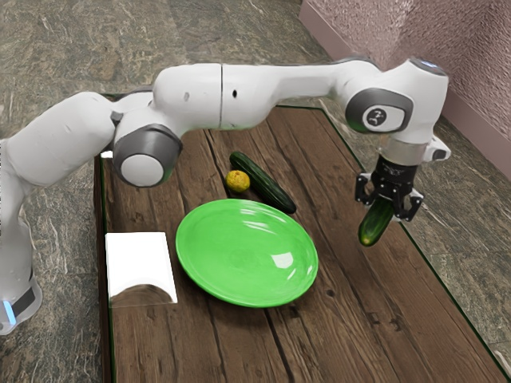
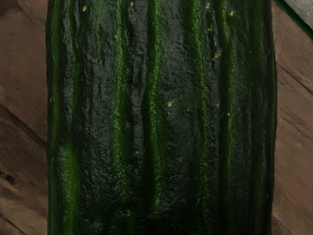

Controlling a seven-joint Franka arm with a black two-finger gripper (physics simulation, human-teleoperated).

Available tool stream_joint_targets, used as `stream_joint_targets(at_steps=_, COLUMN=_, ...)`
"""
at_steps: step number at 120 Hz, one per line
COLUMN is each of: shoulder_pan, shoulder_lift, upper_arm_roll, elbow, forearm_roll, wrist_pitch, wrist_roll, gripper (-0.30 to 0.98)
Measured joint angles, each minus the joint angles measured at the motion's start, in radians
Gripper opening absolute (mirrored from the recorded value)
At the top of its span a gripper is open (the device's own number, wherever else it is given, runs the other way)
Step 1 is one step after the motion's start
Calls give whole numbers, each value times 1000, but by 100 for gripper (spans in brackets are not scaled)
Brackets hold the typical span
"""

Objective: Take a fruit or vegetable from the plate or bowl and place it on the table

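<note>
My gripper (image 1: 389, 199) is at the exterior view's right, shut on a dark green cucumber (image 1: 375, 224) that hangs tilted below it, its paler end lowest. It looks raised above the wooden table (image 1: 359, 311), to the exterior view's right of the round green plate (image 1: 243, 251). In the wrist view the ribbed skin of the held cucumber (image 2: 161, 112) spans the middle, with wooden table (image 2: 22, 117) on both sides of it. The part of the cucumber between the fingers is largely hidden in the exterior view.
Behind the plate, a second long cucumber (image 1: 262, 183) lies on the table beside a small yellow fruit (image 1: 237, 181). A white rectangular patch (image 1: 138, 263) is at the plate's left in the exterior view. The table's green-lined edge (image 1: 431, 267) runs near the gripper.
</note>
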State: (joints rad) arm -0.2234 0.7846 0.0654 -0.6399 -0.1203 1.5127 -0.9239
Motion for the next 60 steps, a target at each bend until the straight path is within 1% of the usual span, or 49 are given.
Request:
stream_joint_targets(at_steps=15, shoulder_pan=24, shoulder_lift=45, upper_arm_roll=-13, elbow=61, forearm_roll=-1, wrist_pitch=-51, wrist_roll=47, gripper=13)
stream_joint_targets(at_steps=22, shoulder_pan=27, shoulder_lift=61, upper_arm_roll=-18, elbow=87, forearm_roll=-1, wrist_pitch=-66, wrist_roll=66, gripper=13)
stream_joint_targets(at_steps=30, shoulder_pan=28, shoulder_lift=109, upper_arm_roll=-18, elbow=155, forearm_roll=0, wrist_pitch=-79, wrist_roll=90, gripper=12)
stream_joint_targets(at_steps=38, shoulder_pan=28, shoulder_lift=127, upper_arm_roll=-19, elbow=179, forearm_roll=0, wrist_pitch=-89, wrist_roll=112, gripper=12)
stream_joint_targets(at_steps=40, shoulder_pan=28, shoulder_lift=128, upper_arm_roll=-19, elbow=181, forearm_roll=0, wrist_pitch=-91, wrist_roll=116, gripper=15)
stream_joint_targets(at_steps=50, shoulder_pan=26, shoulder_lift=140, upper_arm_roll=-28, elbow=206, forearm_roll=-1, wrist_pitch=-98, wrist_roll=139, gripper=38)
stream_joint_targets(at_steps=60, shoulder_pan=25, shoulder_lift=145, upper_arm_roll=-31, elbow=214, forearm_roll=-1, wrist_pitch=-102, wrist_roll=157, gripper=52)
